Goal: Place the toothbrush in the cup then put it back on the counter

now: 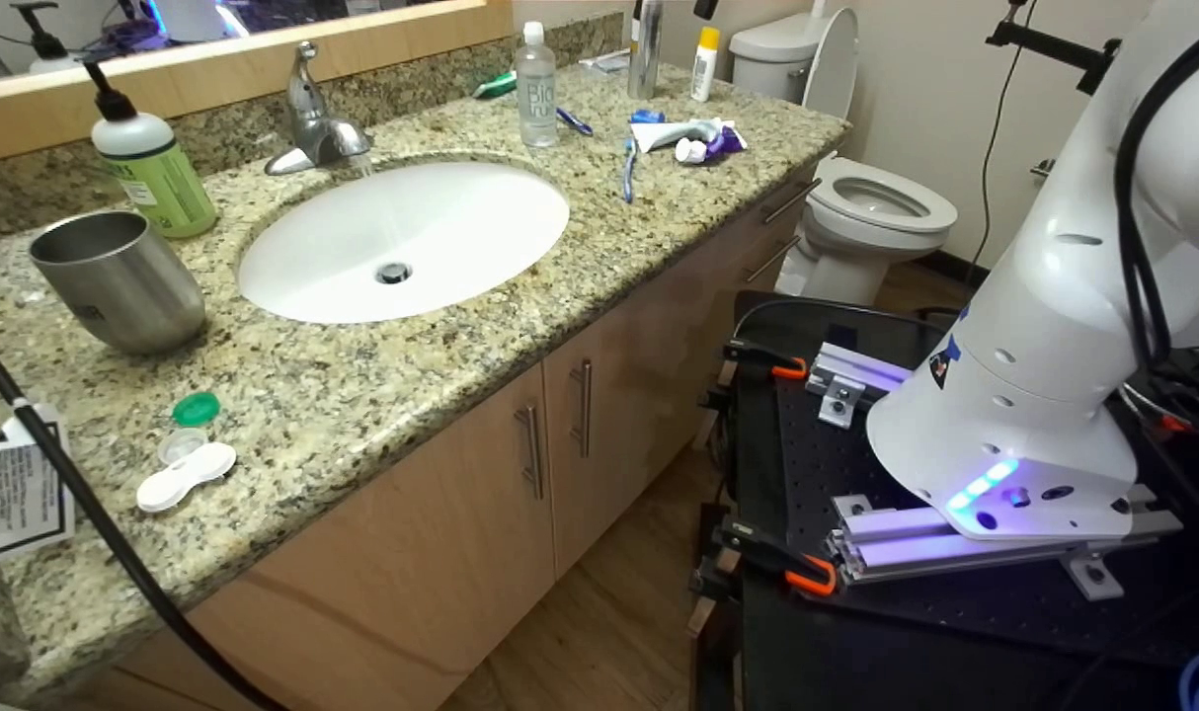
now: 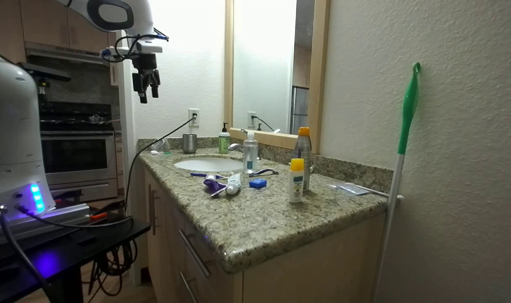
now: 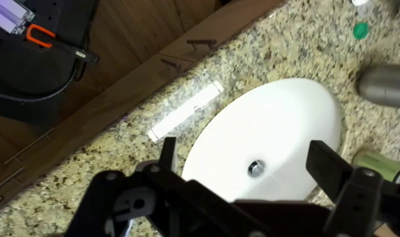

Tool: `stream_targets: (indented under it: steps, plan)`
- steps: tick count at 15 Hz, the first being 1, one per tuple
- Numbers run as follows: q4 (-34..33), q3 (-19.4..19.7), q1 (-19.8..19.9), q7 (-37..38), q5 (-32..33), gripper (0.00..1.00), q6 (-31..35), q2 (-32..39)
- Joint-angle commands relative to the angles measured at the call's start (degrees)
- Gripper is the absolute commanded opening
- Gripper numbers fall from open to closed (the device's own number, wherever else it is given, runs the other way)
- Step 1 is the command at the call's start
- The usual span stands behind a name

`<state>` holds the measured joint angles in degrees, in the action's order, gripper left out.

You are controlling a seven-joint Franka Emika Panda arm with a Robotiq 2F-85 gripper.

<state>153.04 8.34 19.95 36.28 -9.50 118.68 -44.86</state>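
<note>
The grey metal cup (image 1: 120, 286) stands upright on the counter (image 1: 362, 385) left of the sink, with nothing sticking out of it. It shows in both exterior views (image 2: 190, 144) and at the right edge of the wrist view (image 3: 386, 86). A slim pale stick (image 2: 377, 192) lies at the counter's back corner in an exterior view; it is too small to tell if it is the toothbrush. My gripper (image 2: 149, 99) hangs high above the counter. In the wrist view the gripper (image 3: 242, 144) is open and empty over the white sink (image 3: 266, 125).
A green soap bottle (image 1: 165, 178) and the faucet (image 1: 318, 133) stand behind the sink. A slim blue stick (image 1: 628, 173) lies near tubes (image 1: 674, 133) beyond it. A clear bottle (image 2: 250, 151) and a yellow-capped bottle (image 2: 296, 181) stand upright. A black cable (image 1: 86, 504) crosses the counter's end.
</note>
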Motion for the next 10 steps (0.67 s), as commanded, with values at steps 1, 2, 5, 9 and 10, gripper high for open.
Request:
stream_targets:
  steps: [1, 2, 5, 9, 10]
  plan:
    - [-0.15, -0.32, 1.92, -1.14, -0.70, 1.00, -0.16, 0.30]
    - [-0.25, -0.36, 1.85, -1.27, -0.73, 1.00, -0.18, 0.28]
    - [0.37, -3.09, 5.69, 2.46, 5.04, 1.00, 8.17, 7.63]
    - [-0.83, -1.72, 12.14, 8.12, 15.12, 1.00, 21.06, 20.45]
    - [-1.94, -1.82, 13.99, 10.68, 17.66, 1.00, 23.40, 24.12]
